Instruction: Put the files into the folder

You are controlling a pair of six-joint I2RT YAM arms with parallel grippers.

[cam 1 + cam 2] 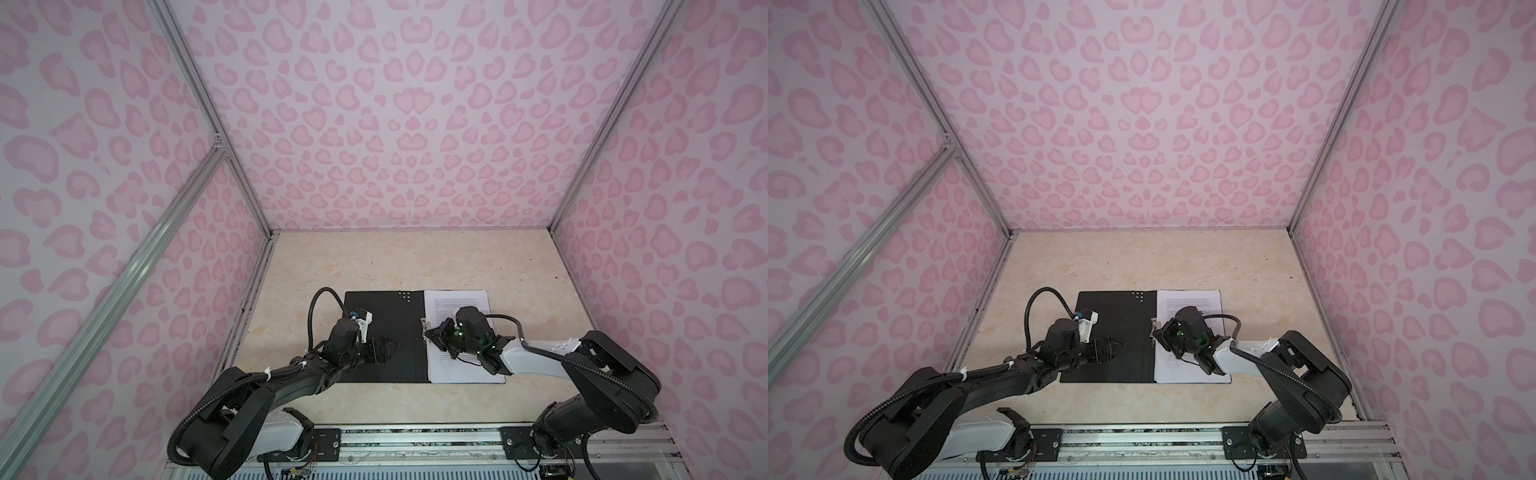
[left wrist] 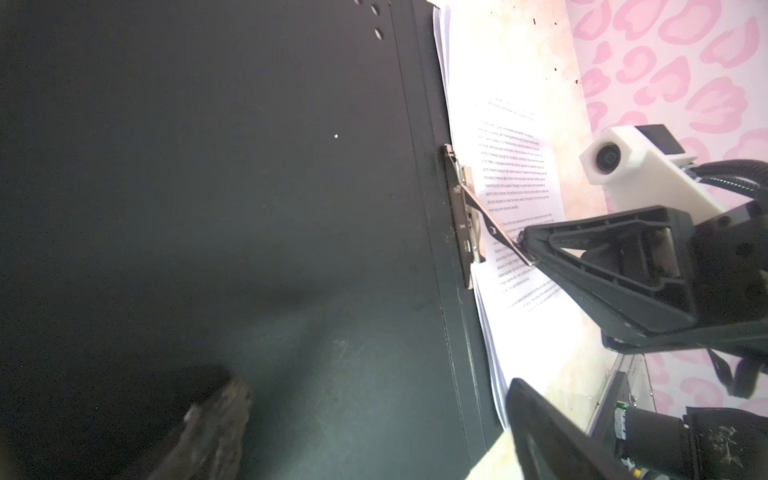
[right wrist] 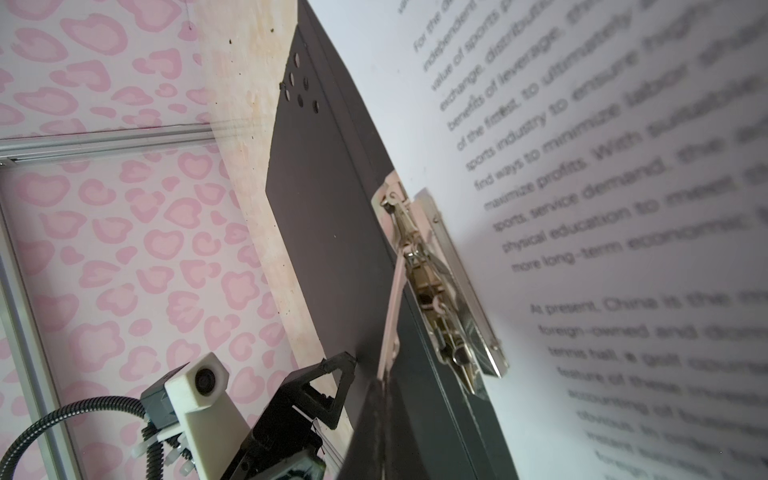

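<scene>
One open matte black folder (image 1: 386, 318) bearing one white printed paper stack (image 3: 623, 166), "At present, China"; right gripper (image 2: 524, 246) pinches its metal clip-lever (image 2: 486, 217), left gripper (image 1: 392, 345) spread.

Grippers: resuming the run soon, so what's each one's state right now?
Left gripper: open, empty, over the folder.
Right gripper: shut on the clip lever.

The folder (image 1: 399, 316) is seen as matte black, the files (image 1: 453, 370) as white with small black print. The tabletop (image 1: 374, 262) is veined in cream and beige; the walls (image 1: 415, 124) are patterned with pink blotches on pale lilac.
</scene>
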